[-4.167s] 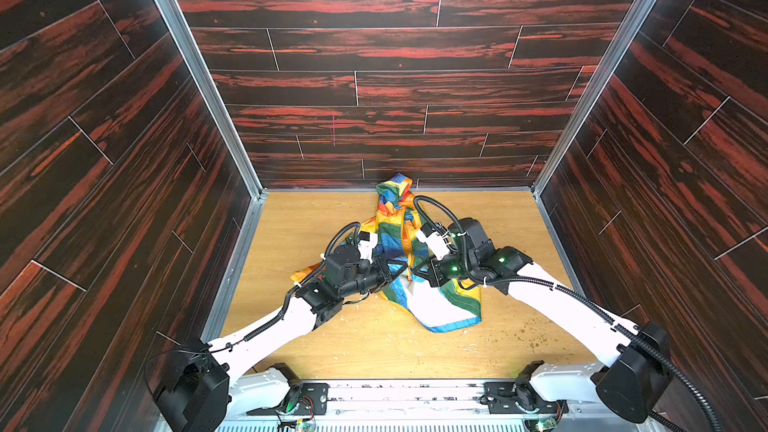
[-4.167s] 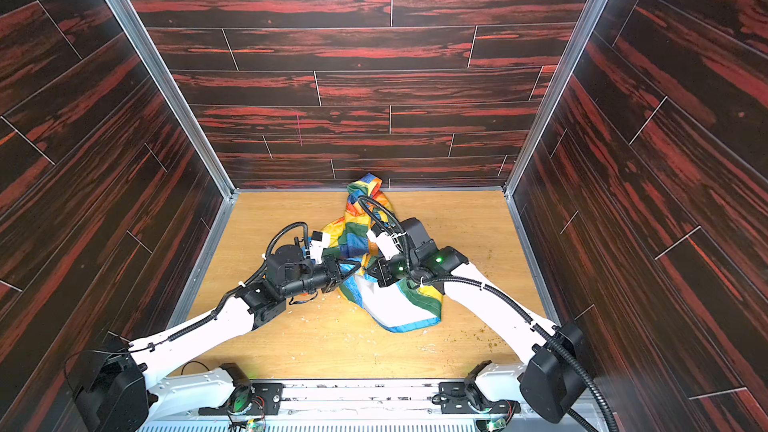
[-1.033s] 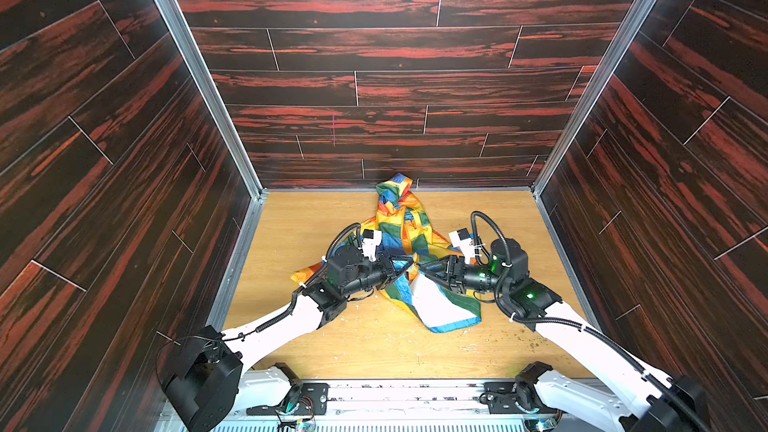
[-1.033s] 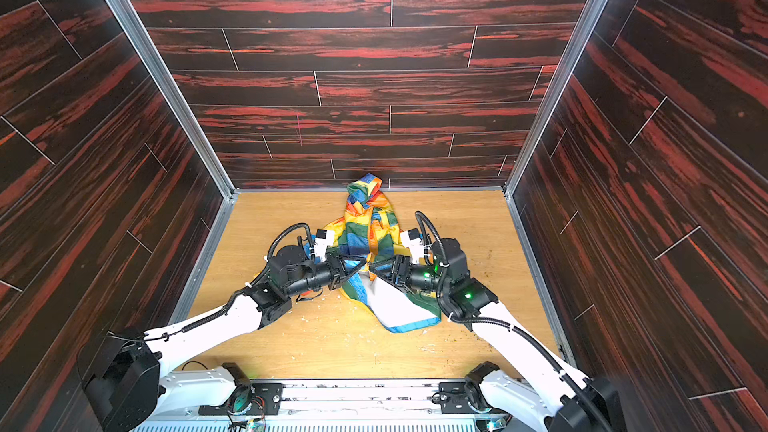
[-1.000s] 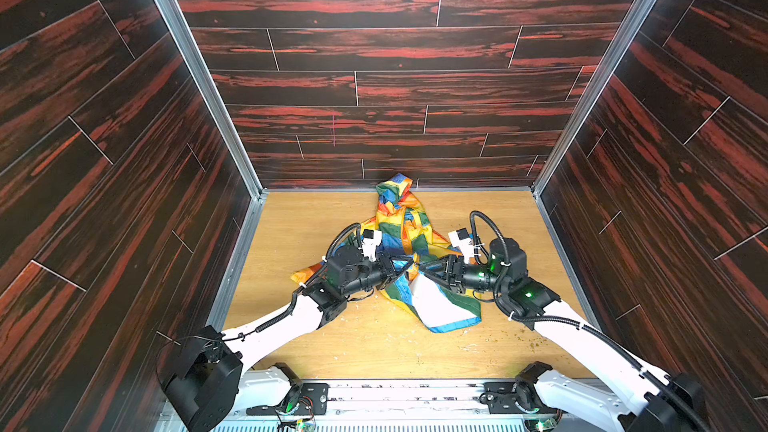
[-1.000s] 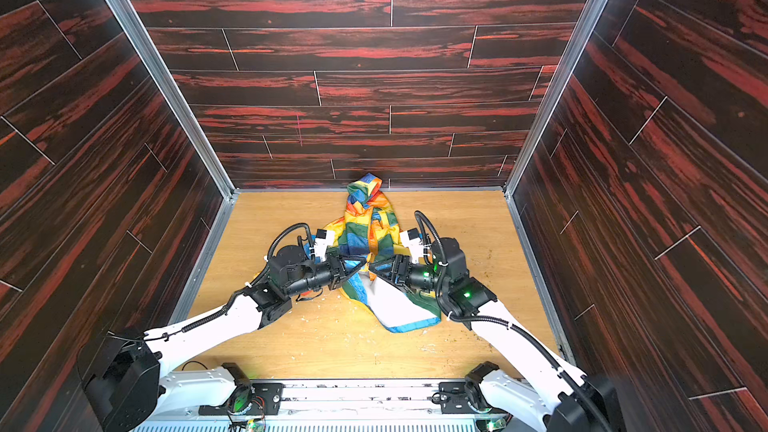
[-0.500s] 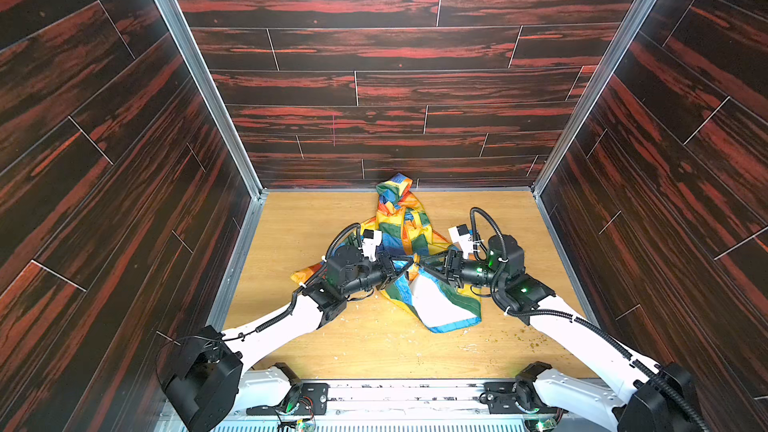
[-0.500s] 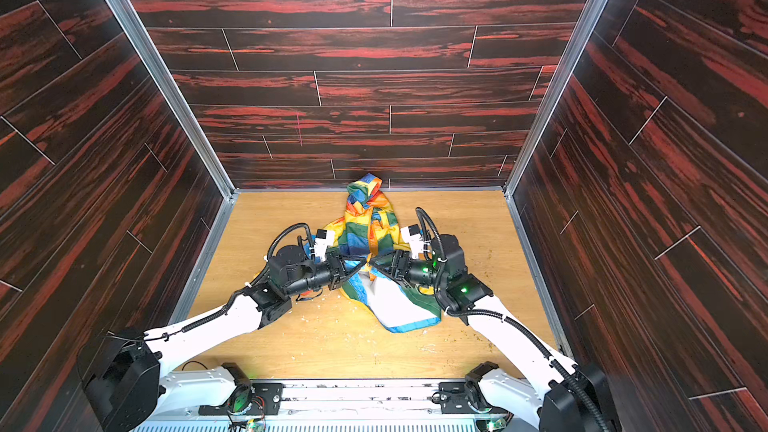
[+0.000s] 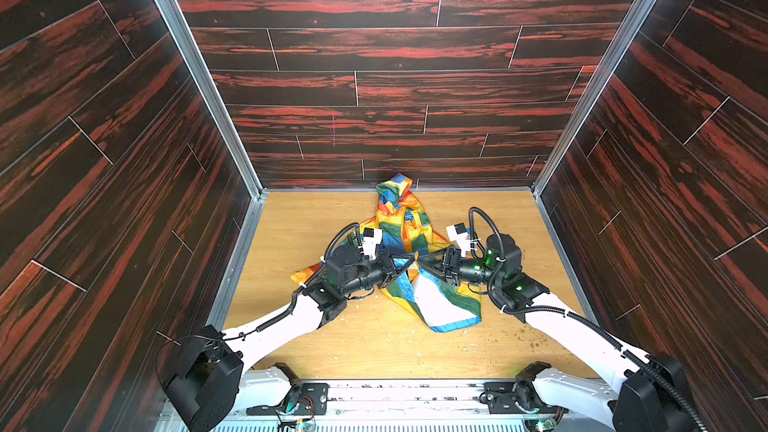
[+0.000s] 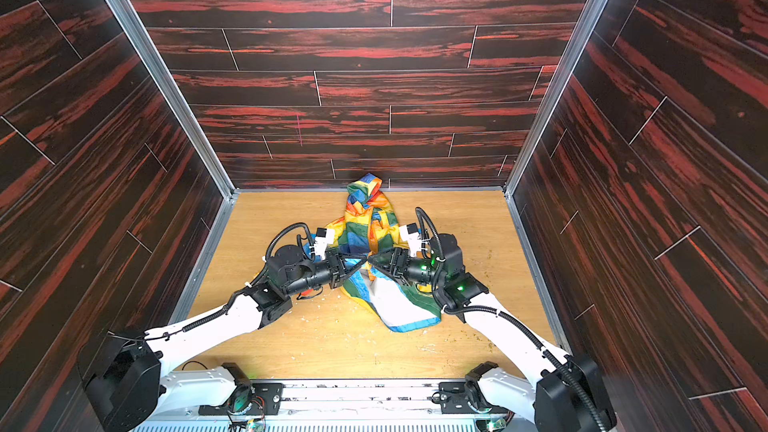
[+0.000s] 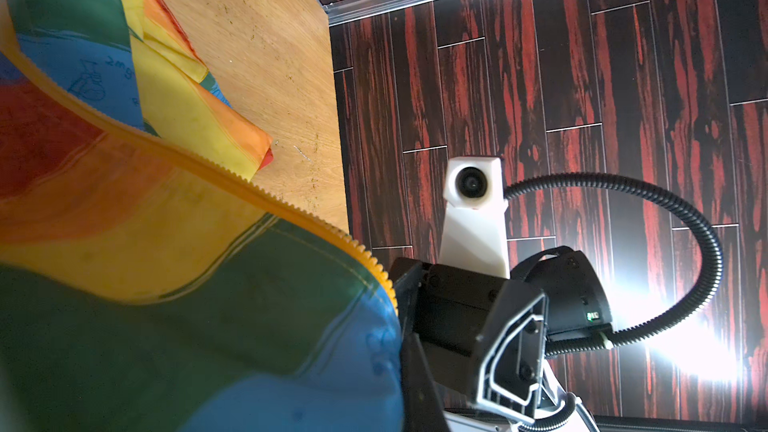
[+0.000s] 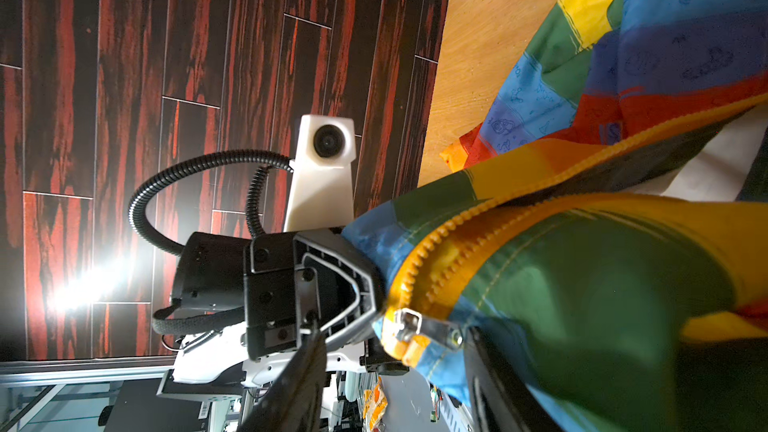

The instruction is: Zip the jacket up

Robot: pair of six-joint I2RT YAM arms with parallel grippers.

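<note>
Right now the small hooded jacket point(image 9: 409, 234) of thin, shiny patchwork fabric in red, orange, yellow, green and blue lies crumpled in the middle of the light wooden tabletop point(image 9: 316, 218). Its hood end is up by the dark, red-streaked plank wall point(image 9: 374, 89) and its hem end is toward the arms' bases, where a flap is turned over to show white lining point(image 9: 432, 297). The two black grippers meet almost tip to tip over the jacket's lower front, with a fold of the cloth raised between them. The left gripper point(image 9: 405, 263) comes in from the jacket's left side. Its jaws are closed on the blue bottom corner of the front edge, just beside the foot of the yellow zipper teeth point(image 12: 457, 218). The right gripper point(image 9: 423, 261) comes in from the jacket's right side with its jaws standing apart. In the right wrist view the small silver metal zipper slider point(image 12: 424, 328) sits in the gap between its fingers, at the zipper's bottom end. Beyond the slider the two rows of teeth run apart, so the jacket's front is open.
</note>
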